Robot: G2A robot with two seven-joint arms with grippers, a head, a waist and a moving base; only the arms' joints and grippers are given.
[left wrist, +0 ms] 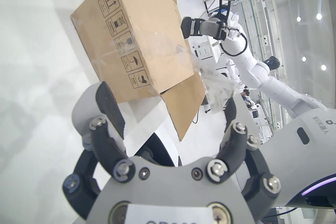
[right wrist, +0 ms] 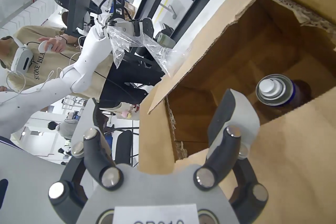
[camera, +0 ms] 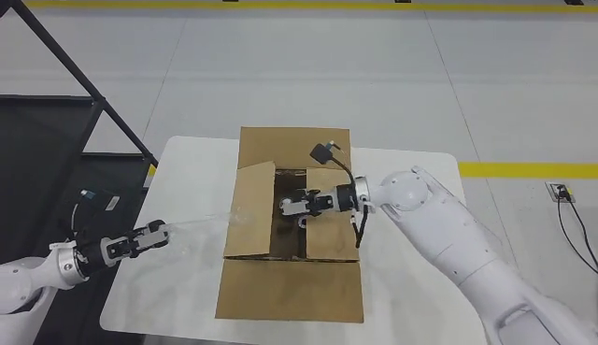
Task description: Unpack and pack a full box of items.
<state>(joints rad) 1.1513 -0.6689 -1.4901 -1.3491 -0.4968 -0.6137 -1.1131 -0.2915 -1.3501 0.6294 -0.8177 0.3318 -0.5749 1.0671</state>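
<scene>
An open cardboard box [camera: 290,289] stands on the white table [camera: 411,280], flaps spread. A spray can [right wrist: 274,89] with a white cap stands upright inside it. My right gripper [camera: 291,205] hovers over the box opening; in its wrist view the right gripper [right wrist: 162,101] is open and straddles the edge of a cardboard flap [right wrist: 157,151]. My left gripper [camera: 159,231] is off the box's left side, above the table edge. A clear plastic bag [camera: 201,222] stretches from it toward the left flap. The left gripper [left wrist: 168,93] is open, the bag [left wrist: 218,88] lying against one finger.
A black metal rack [camera: 56,74] stands left of the table, close behind the left arm. Bare table surface lies to the right of the box and in a strip along its left side.
</scene>
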